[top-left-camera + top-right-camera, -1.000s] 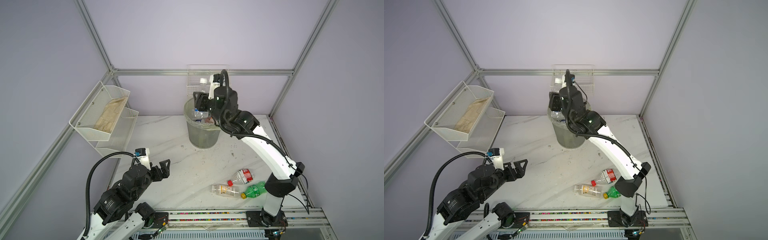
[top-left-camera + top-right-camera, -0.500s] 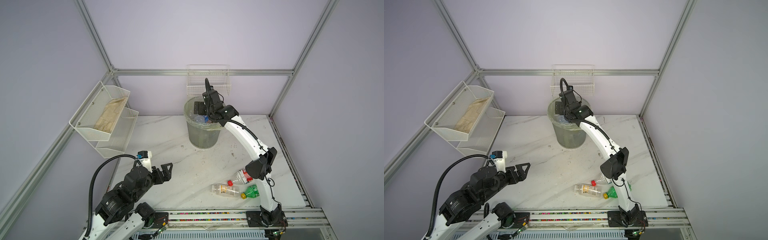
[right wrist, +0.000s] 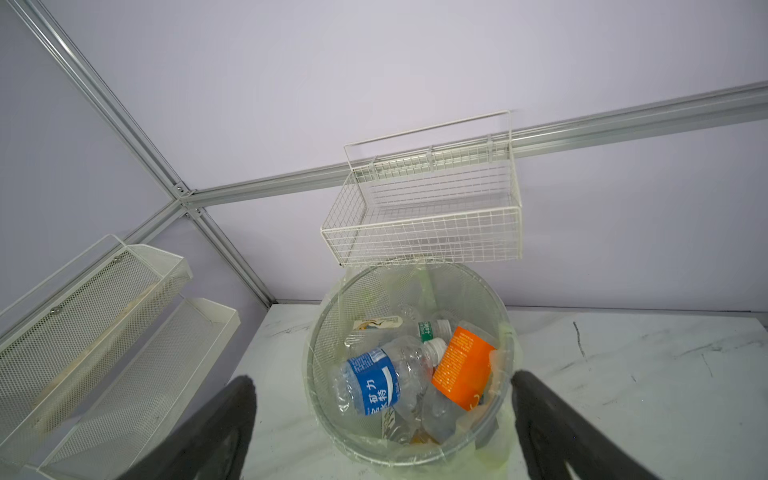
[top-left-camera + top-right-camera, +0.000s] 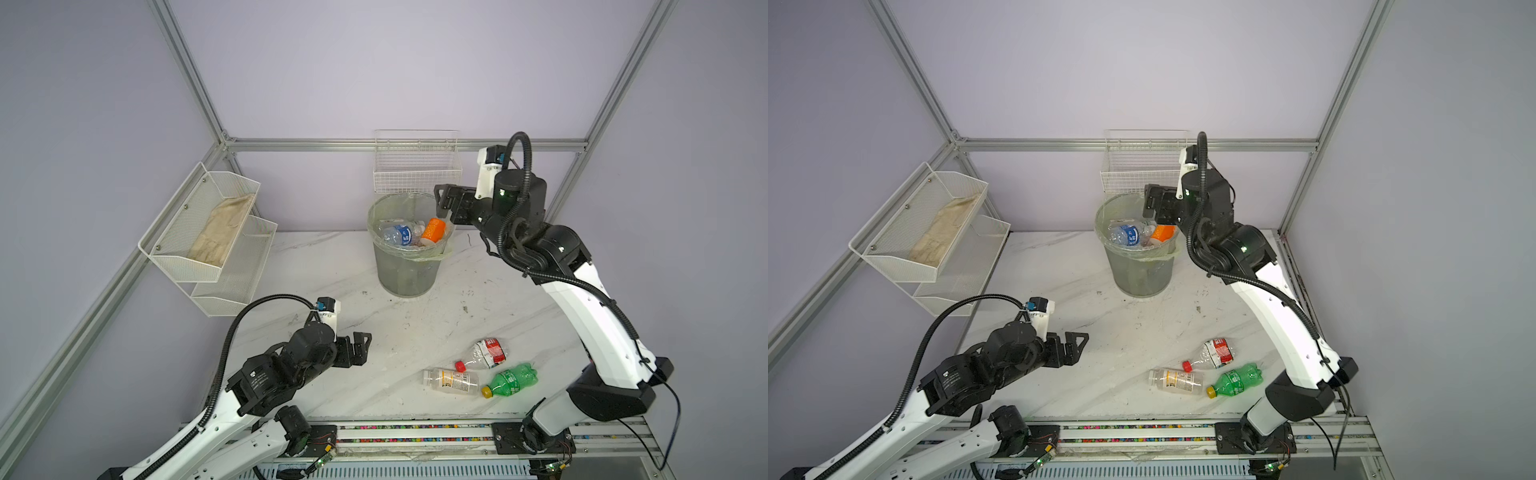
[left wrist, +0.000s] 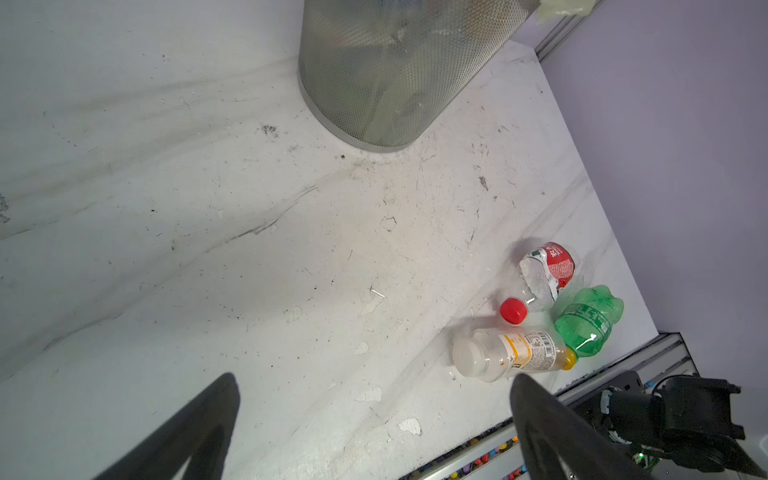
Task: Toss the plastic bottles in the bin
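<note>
Bin (image 4: 409, 266) stands at the middle of the table's (image 4: 332, 266) back edge, directly under the wire basket (image 4: 417, 174). Its mesh wall and pale green liner blur the lower contents, so we cannot count the bottles below the top layer. On top we make out a blue-labelled bottle (image 3: 374, 384) and an orange-labelled bottle (image 3: 461, 365), side by side.

Right gripper (image 4: 444, 203) hangs over the bin's rim on the side toward the right edge, fingers spread wide, nothing between them. Left gripper (image 4: 364, 349) hovers over the front left part of the table, likewise spread and empty. The left wrist view cuts off the bin's upper half.

Three bottles lie near the front edge toward the right front corner: a crushed red-labelled bottle (image 4: 486, 353), a white-capped bottle (image 4: 453, 380) and a green bottle (image 4: 513, 379). They lie close together; we cannot tell whether they touch. In the left wrist view the white-capped one hides part of the green one's yellow cap.

Open marble runs from the bin to this cluster and across the middle toward the left edge.
</note>
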Tool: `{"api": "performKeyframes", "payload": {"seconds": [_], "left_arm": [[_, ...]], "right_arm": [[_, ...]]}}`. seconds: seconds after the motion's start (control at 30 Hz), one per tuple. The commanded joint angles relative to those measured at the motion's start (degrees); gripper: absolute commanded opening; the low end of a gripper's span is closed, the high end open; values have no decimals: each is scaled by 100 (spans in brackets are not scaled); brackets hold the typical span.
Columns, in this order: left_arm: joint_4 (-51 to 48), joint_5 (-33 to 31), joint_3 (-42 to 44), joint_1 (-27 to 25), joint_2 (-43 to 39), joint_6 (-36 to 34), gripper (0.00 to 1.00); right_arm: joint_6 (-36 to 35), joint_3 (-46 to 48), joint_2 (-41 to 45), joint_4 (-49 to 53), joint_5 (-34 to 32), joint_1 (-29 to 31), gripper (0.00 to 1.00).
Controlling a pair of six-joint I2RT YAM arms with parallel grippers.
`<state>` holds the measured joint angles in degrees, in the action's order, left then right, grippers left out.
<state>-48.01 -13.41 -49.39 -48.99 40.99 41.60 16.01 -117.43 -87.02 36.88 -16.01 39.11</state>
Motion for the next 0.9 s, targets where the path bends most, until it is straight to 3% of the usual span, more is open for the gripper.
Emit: {"api": "performKeyframes", "payload": {"seconds": [0.0,0.3,0.6,0.87], "left_arm": [[452,-269,-323,-365,394,76,100],[1503,-39,-641,-1632,1617,-1278,100],[2093,787,-1222,-1901,2650,-2585,99],[2111,1487,-1669,-1946,3737,-3098,99]], "right_arm": [[160,755,350,3,-210,17,97],[633,2990,1857,-32,-427,17,97],[1290,4555,2982,225,-419,0,97],[1955,5578,3741,358,-490,-9,97]]}}
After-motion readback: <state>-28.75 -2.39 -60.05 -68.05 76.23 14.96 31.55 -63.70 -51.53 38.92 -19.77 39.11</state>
